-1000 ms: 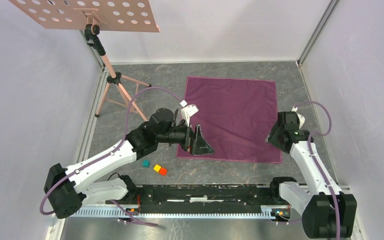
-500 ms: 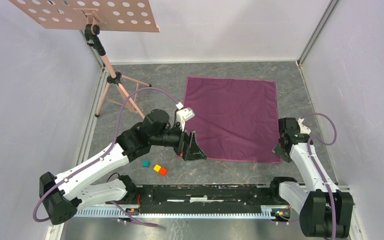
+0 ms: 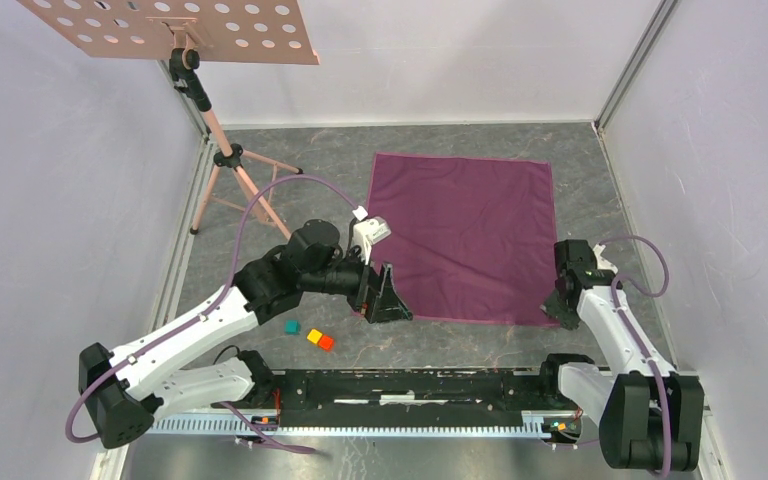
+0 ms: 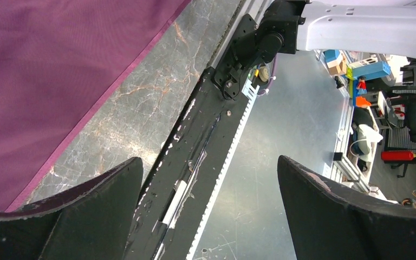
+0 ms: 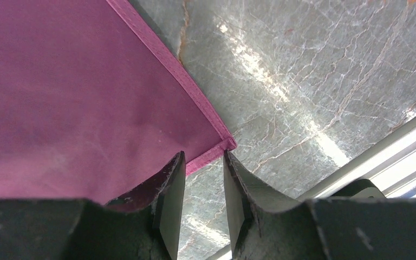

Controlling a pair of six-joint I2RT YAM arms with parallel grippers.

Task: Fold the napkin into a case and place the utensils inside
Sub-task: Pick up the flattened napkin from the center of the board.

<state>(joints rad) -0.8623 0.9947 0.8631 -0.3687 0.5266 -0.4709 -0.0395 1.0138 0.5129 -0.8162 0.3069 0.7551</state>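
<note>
Plum-purple square cloth napkin [image 3: 465, 235], faintly shiny, edged with a pinker magenta hem. Grey marbled stone-look desk [image 3: 300, 160], veined in white and rust. Small teal block [image 3: 292, 327], small yellow block [image 3: 314, 337] and small orange block [image 3: 326, 343]. Salmon-pink perforated stand tray [image 3: 175, 25], patterned with round holes, on pink tripod legs [image 3: 208, 200] with black joints. White left arm [image 3: 195, 325] and white right arm [image 3: 615, 335], both with black joints and purple cables [image 3: 250, 215]. Matte black left end effector [image 4: 208, 162] and right end effector [image 5: 203, 157]. Pale lilac-grey walls [image 3: 60, 200].
</note>
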